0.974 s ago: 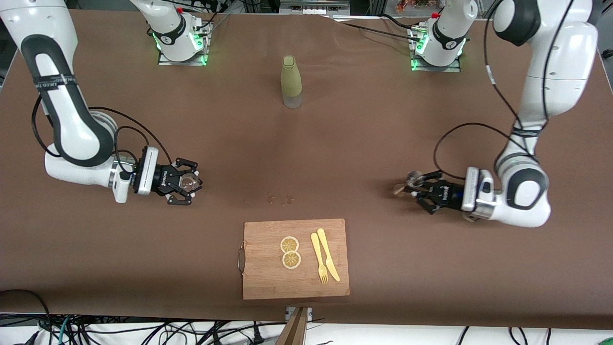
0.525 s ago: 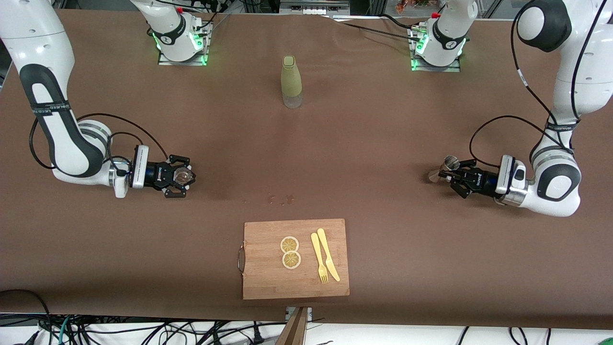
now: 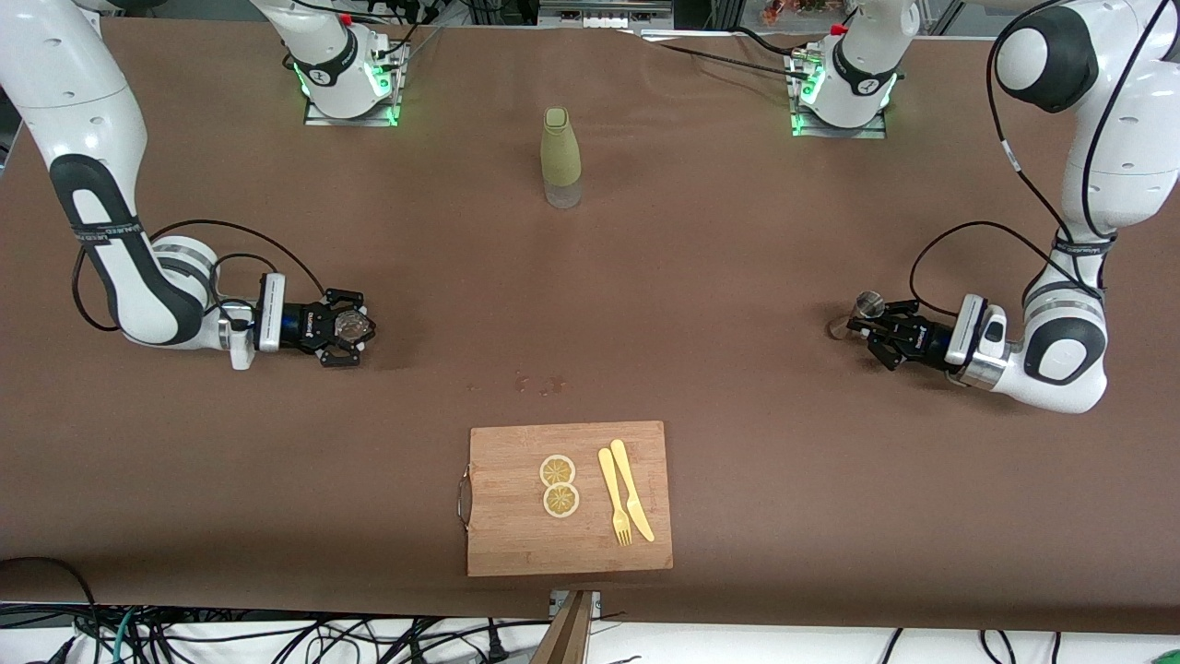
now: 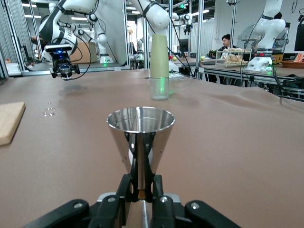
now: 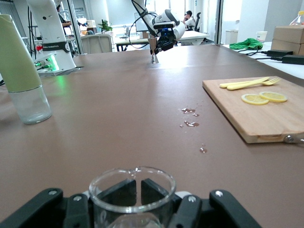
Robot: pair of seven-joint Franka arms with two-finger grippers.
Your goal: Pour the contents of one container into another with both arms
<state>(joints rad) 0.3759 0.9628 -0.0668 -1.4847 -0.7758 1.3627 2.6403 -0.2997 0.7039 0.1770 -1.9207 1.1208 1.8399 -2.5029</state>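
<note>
- The left gripper (image 3: 864, 323) is closed on the waist of a metal jigger (image 3: 857, 311). It sits low over the table near the left arm's end, about midway between the edge where the bases stand and the edge nearest the front camera.
- In the left wrist view the jigger (image 4: 140, 137) stands upright, its open cone up and its long axis vertical, with the fingers (image 4: 128, 183) pinching the narrow neck.
- The right gripper (image 3: 353, 326) is closed around a small clear glass cup (image 3: 350, 324), low over the table near the right arm's end. It is about as near the front camera as the jigger is.
- The right wrist view shows the glass cup (image 5: 134, 190) upright with its rim open upward. Whether it holds any liquid cannot be told.
- The deciding relation is that the two vessels face each other along the table's length, well apart, with the bare middle of the table between them.
- Each gripper points toward the other, so either vessel lies straight ahead of the opposite hand.
- Judged from this, the coming move calls for both arms to set their vessels down about where they are and let go.
- A few wet drops (image 3: 540, 383) lie on the table between the vessels, just beside the wooden cutting board (image 3: 516, 544) at the edge nearest the camera.
- A green bottle (image 3: 560, 157) stands upright near the bases' edge, untouched.
</note>
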